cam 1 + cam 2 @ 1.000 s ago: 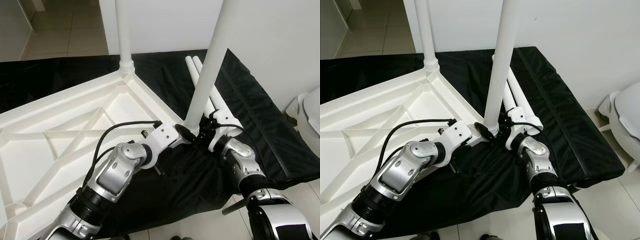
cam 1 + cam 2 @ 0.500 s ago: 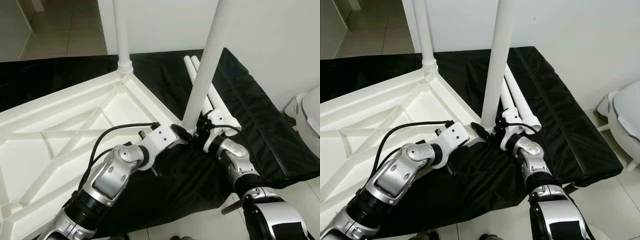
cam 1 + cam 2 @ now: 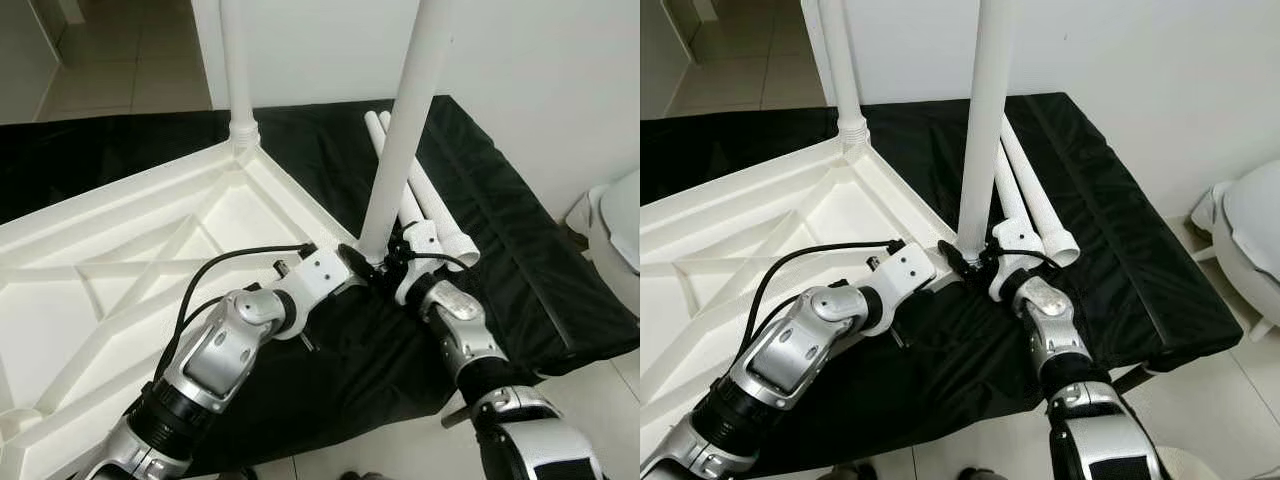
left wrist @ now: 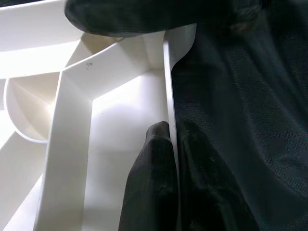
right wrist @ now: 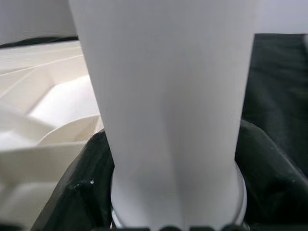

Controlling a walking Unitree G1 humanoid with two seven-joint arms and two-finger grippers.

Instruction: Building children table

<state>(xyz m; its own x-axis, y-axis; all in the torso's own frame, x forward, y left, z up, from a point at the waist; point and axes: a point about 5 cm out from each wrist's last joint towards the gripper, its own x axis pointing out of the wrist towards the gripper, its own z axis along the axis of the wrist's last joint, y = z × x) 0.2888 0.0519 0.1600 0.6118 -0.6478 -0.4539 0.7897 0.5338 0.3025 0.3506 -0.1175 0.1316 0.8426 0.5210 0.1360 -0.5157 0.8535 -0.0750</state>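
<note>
White plastic marks the upturned table top (image 3: 120,260) on black cloth (image 3: 500,200). One leg (image 3: 405,120) stands upright at its near-right corner, clasped at the base by the right gripper (image 3: 980,262); the left gripper (image 3: 352,268) pinches the rim. Two spare legs (image 3: 1035,205) lie pointing away.

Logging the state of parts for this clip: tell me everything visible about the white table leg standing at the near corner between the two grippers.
The near table leg is a plain white tube, plastic by its look, with a ringed collar at its base. It stands almost upright at the near corner of the upturned white tabletop, its top out of frame. The right gripper is shut around its base; the left gripper clamps the tabletop rim beside it. Two spare legs lie behind on black cloth.
</note>
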